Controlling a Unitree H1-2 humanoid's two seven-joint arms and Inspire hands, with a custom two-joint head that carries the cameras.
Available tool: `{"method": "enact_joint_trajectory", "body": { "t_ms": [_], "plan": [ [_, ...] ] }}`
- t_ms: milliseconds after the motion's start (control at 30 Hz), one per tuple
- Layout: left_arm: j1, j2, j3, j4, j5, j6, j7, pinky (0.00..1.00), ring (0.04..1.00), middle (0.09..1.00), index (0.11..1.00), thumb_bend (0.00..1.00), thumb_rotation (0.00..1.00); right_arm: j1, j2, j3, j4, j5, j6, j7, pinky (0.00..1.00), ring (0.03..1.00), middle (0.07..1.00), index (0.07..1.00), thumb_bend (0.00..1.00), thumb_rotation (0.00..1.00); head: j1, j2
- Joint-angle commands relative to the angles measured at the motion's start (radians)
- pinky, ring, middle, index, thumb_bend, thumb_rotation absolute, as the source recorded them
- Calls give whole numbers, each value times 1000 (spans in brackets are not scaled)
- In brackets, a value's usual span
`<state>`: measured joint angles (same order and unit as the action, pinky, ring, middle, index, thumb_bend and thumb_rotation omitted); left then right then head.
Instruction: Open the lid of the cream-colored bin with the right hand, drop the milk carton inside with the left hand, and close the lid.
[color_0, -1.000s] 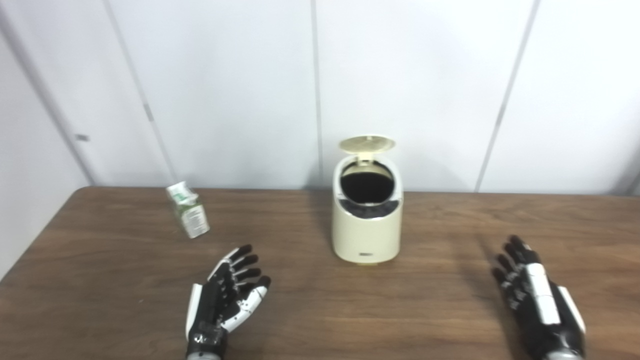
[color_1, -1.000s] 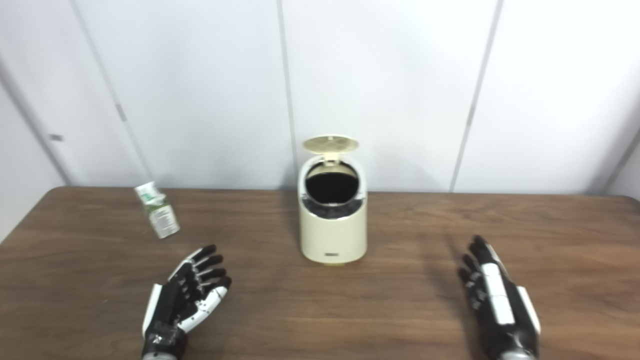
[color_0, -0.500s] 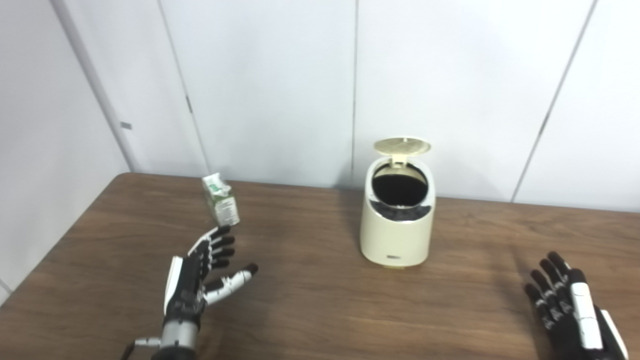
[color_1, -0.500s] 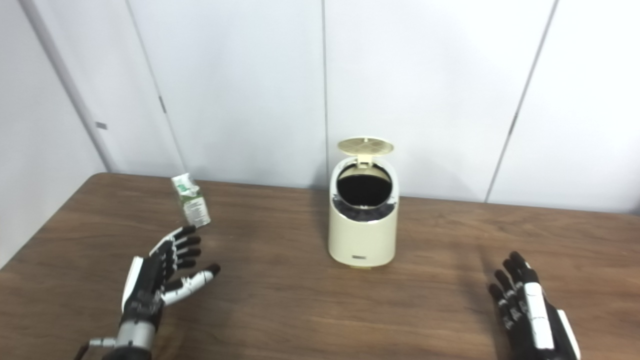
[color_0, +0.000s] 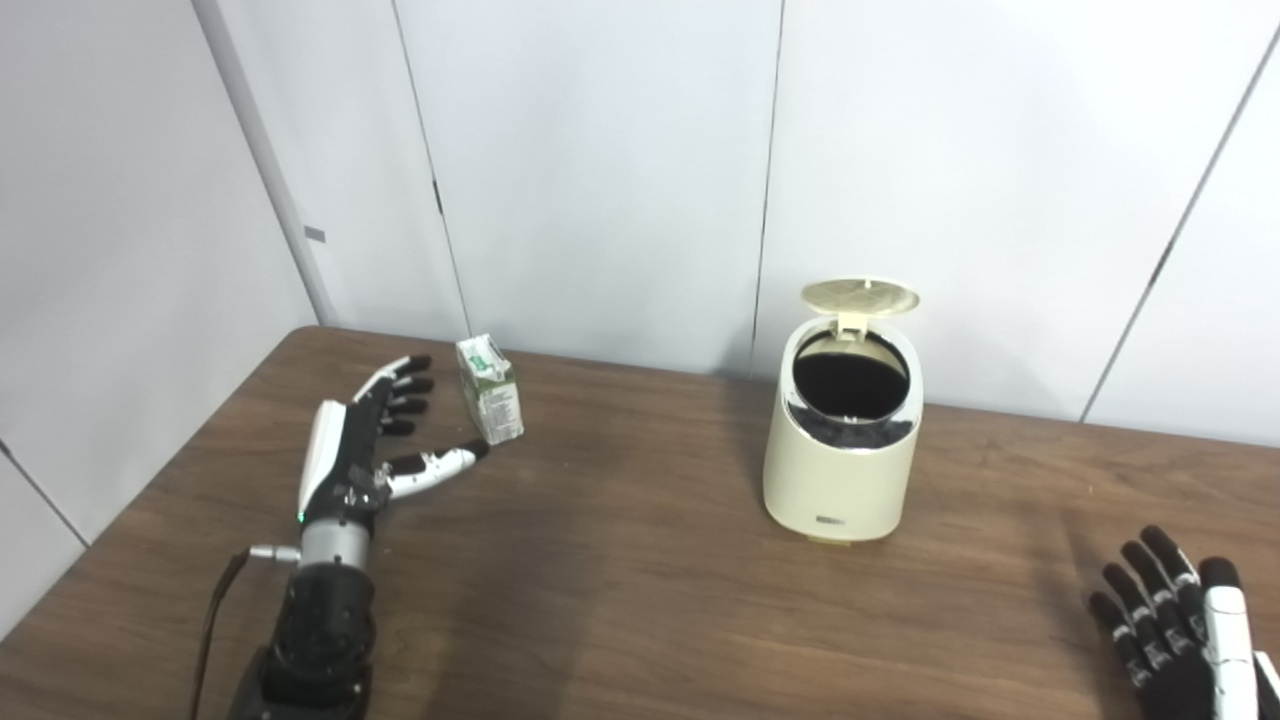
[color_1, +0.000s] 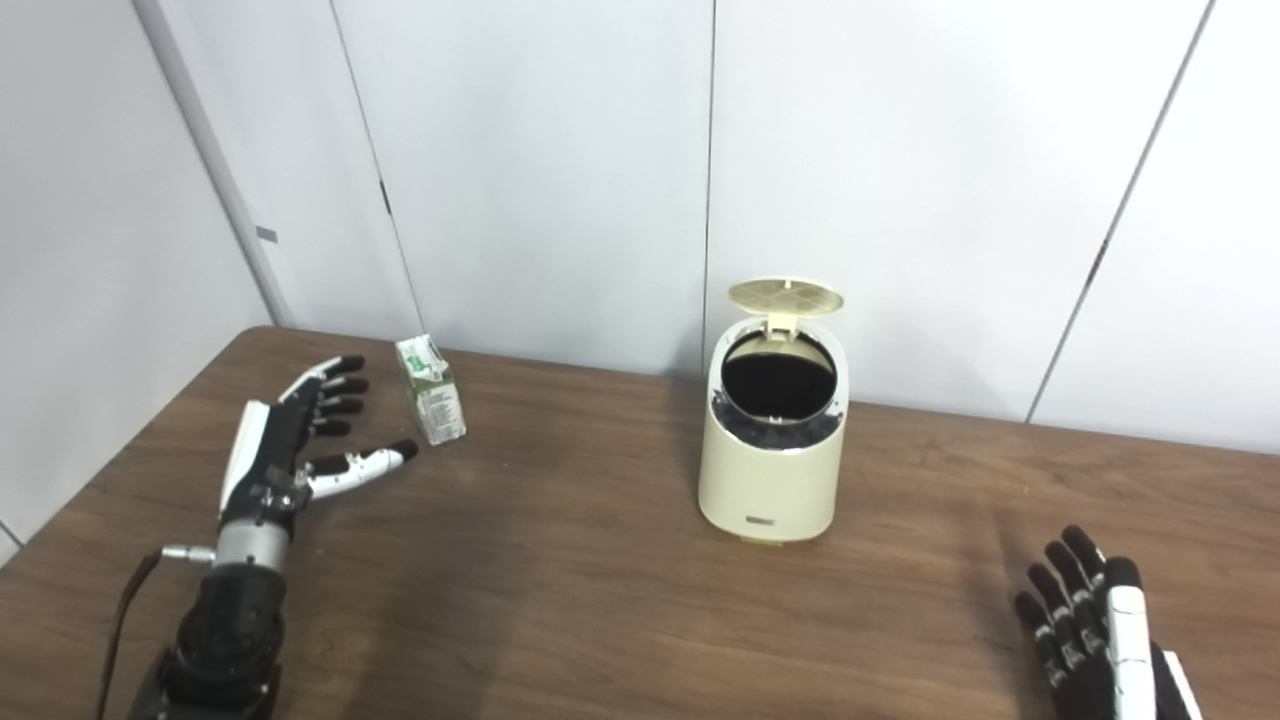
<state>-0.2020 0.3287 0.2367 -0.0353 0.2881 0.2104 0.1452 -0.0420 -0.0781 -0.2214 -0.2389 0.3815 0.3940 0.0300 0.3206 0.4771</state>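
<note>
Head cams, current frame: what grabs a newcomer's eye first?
The cream-colored bin standing mid-table with its lid flipped up and a dark opening. Next, the left hand, open, right beside the small green-and-white milk carton at the far left. The right hand rests open at the bottom right corner.

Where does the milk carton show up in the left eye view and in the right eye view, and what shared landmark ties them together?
Left eye view: milk carton stands left of centre, near the table's far edge, just beyond the open left hand.
Right eye view: same carton, further left in the picture.
Shared landmark: the cream-colored bin with its lid up, right of the carton.
</note>
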Motion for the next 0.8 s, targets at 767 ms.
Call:
{"method": "enact_joint_trajectory", "body": {
  "t_ms": [767],
  "plan": [
    [-302,124,-127,402,-11,-7,-74,865,983,1000,1000,963,155,-11,13,22,-76,34,3,0,912,961,967,944,411,740,-7,16]
  ]
}}
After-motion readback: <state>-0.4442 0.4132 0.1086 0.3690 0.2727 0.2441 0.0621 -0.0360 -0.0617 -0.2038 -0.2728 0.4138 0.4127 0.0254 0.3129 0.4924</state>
